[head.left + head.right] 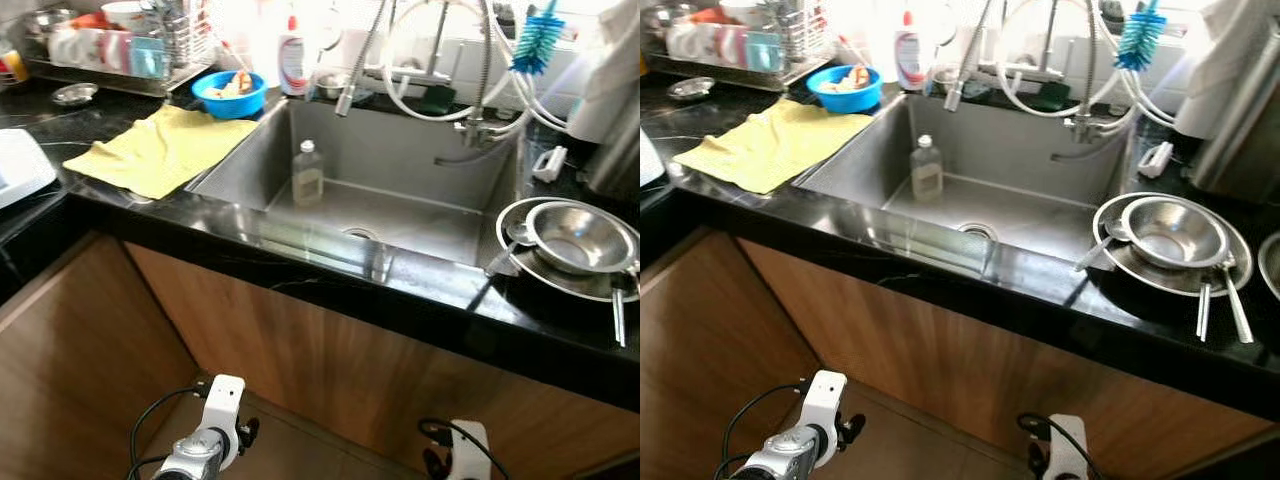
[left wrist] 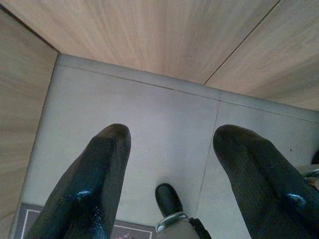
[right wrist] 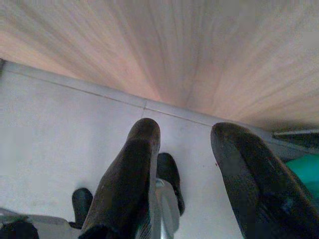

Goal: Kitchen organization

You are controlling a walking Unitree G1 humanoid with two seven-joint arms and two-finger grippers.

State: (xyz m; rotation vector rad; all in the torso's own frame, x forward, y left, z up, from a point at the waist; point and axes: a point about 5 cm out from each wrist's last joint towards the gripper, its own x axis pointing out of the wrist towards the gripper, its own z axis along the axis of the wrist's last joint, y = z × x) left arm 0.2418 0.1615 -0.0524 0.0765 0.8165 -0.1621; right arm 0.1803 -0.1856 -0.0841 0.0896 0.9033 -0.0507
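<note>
The left gripper [image 2: 169, 144] hangs low over the grey tiled floor [image 2: 164, 124], fingers spread wide and holding nothing; the right gripper [image 3: 187, 142] hangs likewise, fingers parted. Up on the black stone counter [image 1: 300, 265], a small clear bottle [image 1: 307, 173] stands upright in the steel sink [image 1: 400, 215], with a stacked steel bowl [image 1: 578, 235] to the right of the sink.

Backlight blows out the far wall – countertop [image 1: 300, 262] glares, wrist views soft, dimmer.

Two silver-and-white arms [image 1: 205, 440] trail looping black cables [image 1: 150, 415]. The left gripper [image 2: 169, 164] and right gripper [image 3: 194, 164] each have two thick, glossy black fingers [image 2: 94, 179].
</note>
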